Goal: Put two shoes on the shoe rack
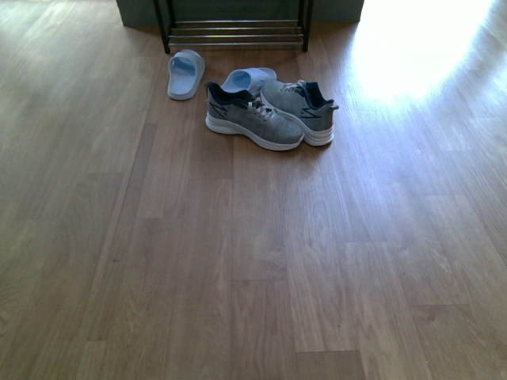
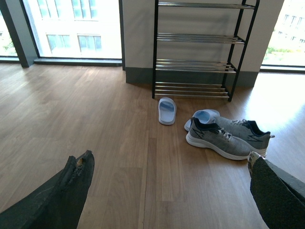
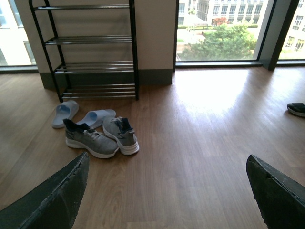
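Note:
Two grey knit sneakers with white soles lie on the wooden floor in front of the shoe rack [image 1: 235, 33]: the nearer one [image 1: 252, 120] on the left, the other [image 1: 305, 109] just behind it to the right, touching. Two pale blue slides [image 1: 185, 73] [image 1: 248, 79] lie between them and the rack. Neither arm shows in the front view. The left wrist view has the rack [image 2: 196, 65], the sneakers [image 2: 218, 140] [image 2: 244, 130] and my left gripper [image 2: 169, 164] open and empty. My right gripper [image 3: 167, 167] is also open and empty, well short of the sneakers [image 3: 90, 140] [image 3: 121, 134].
Behind the rack [image 3: 90, 67] is a pale wall with a dark baseboard [image 3: 152, 76], flanked by floor-to-ceiling windows. A dark shoe [image 3: 296, 109] lies at the edge of the right wrist view. Bright sun glare [image 1: 420, 47] falls on the floor right of the rack.

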`<state>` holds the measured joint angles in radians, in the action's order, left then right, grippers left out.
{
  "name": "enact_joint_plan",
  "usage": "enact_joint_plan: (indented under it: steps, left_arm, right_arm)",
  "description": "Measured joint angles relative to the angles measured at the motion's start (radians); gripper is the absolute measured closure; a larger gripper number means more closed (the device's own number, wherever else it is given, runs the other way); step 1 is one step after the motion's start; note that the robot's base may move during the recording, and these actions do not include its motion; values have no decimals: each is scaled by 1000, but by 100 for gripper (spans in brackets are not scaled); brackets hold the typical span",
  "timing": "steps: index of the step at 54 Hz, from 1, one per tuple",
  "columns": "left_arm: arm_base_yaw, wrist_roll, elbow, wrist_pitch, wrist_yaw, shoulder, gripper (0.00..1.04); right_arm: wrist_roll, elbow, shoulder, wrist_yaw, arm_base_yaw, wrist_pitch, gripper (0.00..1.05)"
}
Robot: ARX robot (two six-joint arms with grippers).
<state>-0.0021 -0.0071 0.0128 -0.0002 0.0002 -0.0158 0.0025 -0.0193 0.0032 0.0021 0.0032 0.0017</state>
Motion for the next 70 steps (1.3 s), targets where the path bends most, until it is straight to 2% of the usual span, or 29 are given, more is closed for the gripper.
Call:
enact_joint_plan:
  steps: [70]
  left_arm:
    - [0,0,0,0,0,0,9]
  right_arm:
    - [0,0,0,0,0,0,9]
